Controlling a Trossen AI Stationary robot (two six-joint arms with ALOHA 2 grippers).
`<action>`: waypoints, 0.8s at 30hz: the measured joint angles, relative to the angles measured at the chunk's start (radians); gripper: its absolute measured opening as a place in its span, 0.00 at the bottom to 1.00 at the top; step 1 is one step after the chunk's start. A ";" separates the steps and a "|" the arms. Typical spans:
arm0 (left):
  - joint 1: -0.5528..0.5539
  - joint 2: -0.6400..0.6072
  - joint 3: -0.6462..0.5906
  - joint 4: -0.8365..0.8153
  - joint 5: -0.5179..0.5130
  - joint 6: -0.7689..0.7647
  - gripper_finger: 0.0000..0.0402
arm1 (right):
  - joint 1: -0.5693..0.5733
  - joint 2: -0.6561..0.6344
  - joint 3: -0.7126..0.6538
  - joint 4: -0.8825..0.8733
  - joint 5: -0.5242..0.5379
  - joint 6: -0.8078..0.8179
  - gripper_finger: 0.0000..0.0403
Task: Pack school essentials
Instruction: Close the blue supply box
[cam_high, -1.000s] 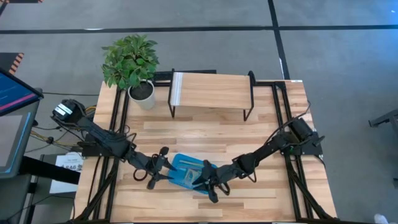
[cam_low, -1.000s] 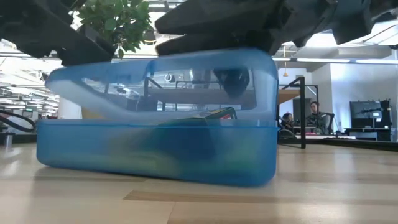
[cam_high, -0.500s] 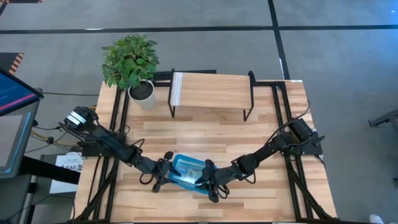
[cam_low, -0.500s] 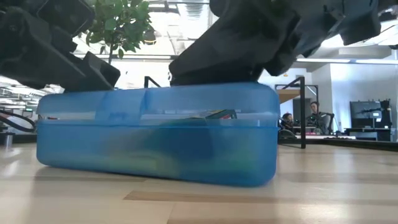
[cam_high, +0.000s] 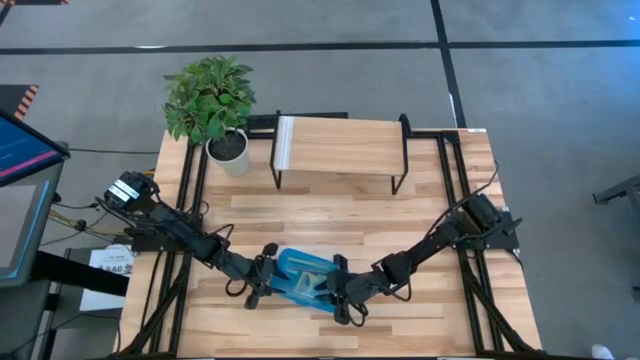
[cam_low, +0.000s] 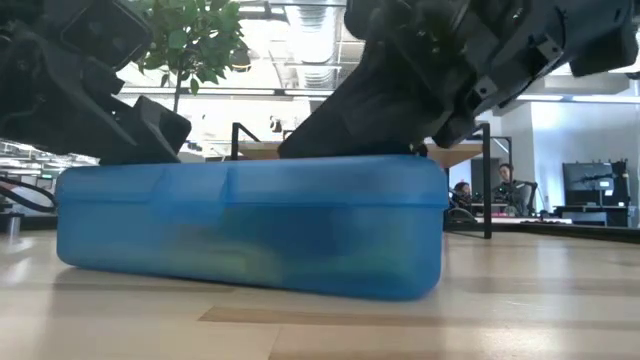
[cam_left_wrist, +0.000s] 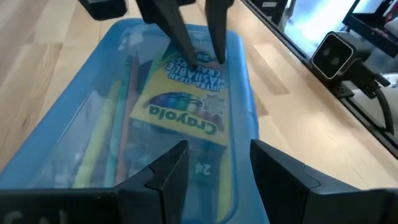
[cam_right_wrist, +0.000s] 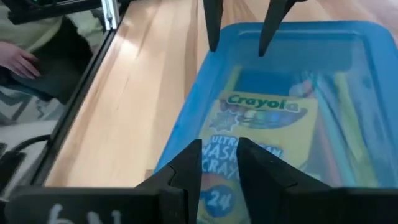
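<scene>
1. The lid of the blue case (cam_low: 250, 225) is down flat now. A second ago it stood up at a slant with a gap under it.
2. So the school things are shut inside. I can see the crayon box (cam_left_wrist: 183, 99) through the lid, with the pencils (cam_left_wrist: 102, 134) lying beside it. The case sits near the front middle of the table (cam_high: 420, 220).
3. I think the packing is almost done. The lid may need one more push to click shut.
4. The left gripper (cam_high: 262, 282) is at the left end of the case. Its fingers (cam_left_wrist: 165, 171) are partly open, just over the lid. It holds nothing. I cannot tell if it touches the lid.
5. The right gripper (cam_high: 340, 292) is at the right end of the case, low on the lid. Its fingers (cam_right_wrist: 186, 165) are only a little apart. It grips nothing, and it looks like it is pressing down on the lid.
6. The plant (cam_high: 210, 100) stands at the far left corner, well apart from the case.
</scene>
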 joint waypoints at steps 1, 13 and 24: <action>0.000 0.000 0.000 -0.003 0.000 -0.003 0.40 | 0.000 0.010 0.003 0.003 -0.002 0.009 0.31; 0.008 0.000 -0.001 -0.003 -0.021 -0.011 0.40 | -0.023 0.040 0.006 -0.064 -0.016 0.023 0.31; 0.064 -0.040 0.001 0.050 0.008 0.031 0.40 | -0.051 -0.118 -0.004 -0.292 -0.021 -0.051 0.31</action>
